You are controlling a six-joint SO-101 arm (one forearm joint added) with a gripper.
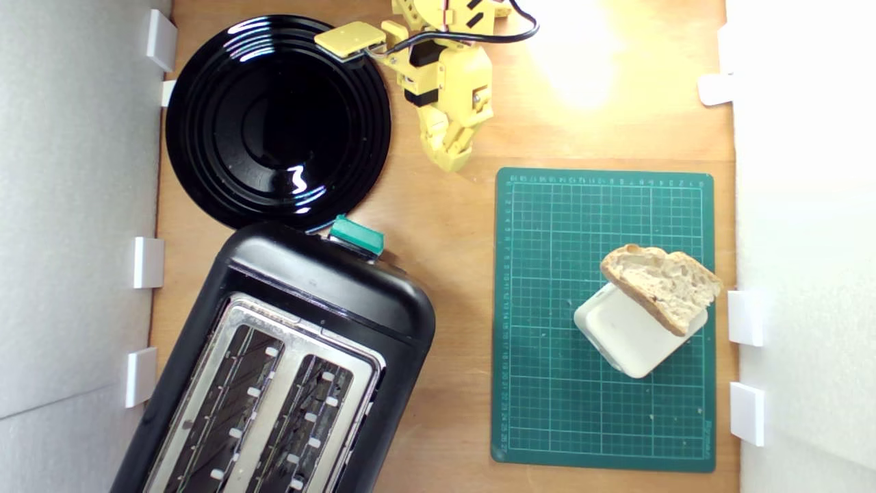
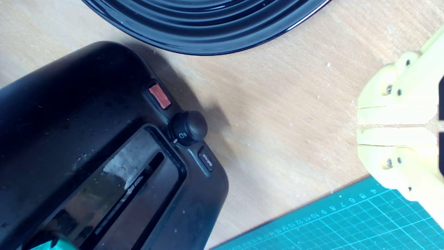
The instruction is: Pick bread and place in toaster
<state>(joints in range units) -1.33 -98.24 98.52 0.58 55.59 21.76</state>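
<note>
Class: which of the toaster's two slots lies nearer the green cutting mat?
The slot on the exterior view's right; the other slot sits farther from the mat.

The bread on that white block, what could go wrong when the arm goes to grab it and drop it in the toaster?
1. The bread lies tilted on the white block, overhanging it; a push from the shut gripper might slide it off.
2. The toaster sits at an angle, so the irregular slice could catch on the edge of a slot.
</note>
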